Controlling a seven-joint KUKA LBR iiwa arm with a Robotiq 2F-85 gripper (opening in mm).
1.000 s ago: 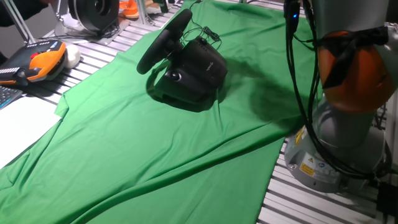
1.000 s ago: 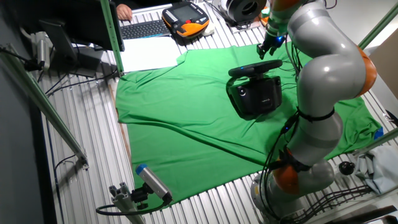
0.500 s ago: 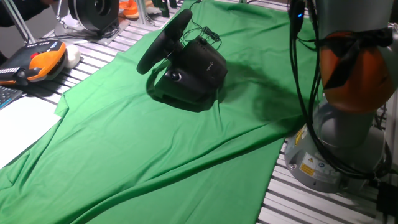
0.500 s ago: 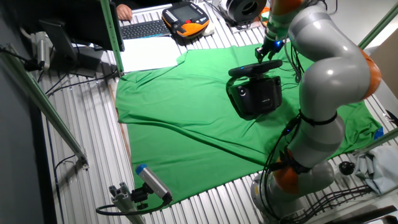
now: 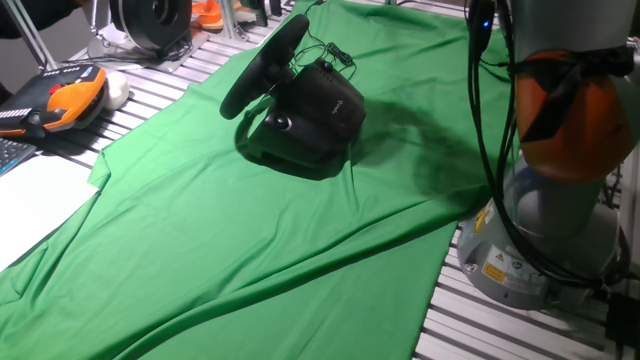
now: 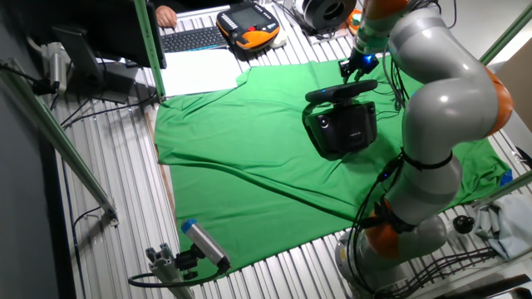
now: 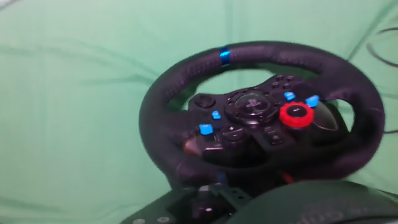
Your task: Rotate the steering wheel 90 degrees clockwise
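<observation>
steering wheel (image 5: 262,64) on its black base (image 5: 308,122), on the green cloth (image 5: 250,230) over the bench. claw (image 6: 359,66) hangs just above the rim, 12 o'clock side; opening can't tell.

One steering wheel (image 5: 262,62) on one green cloth (image 5: 240,240). One orange-and-black teach pendant (image 5: 62,100), one keyboard (image 6: 193,38), one black-and-silver ring device (image 5: 150,22), one robot arm (image 6: 432,108).

The steering wheel (image 5: 262,66) tilts on its black box base (image 5: 308,125) atop the wrinkled green cloth (image 5: 250,240); the arm's grey-and-orange base (image 5: 560,190) stands at right, cables hanging
</observation>
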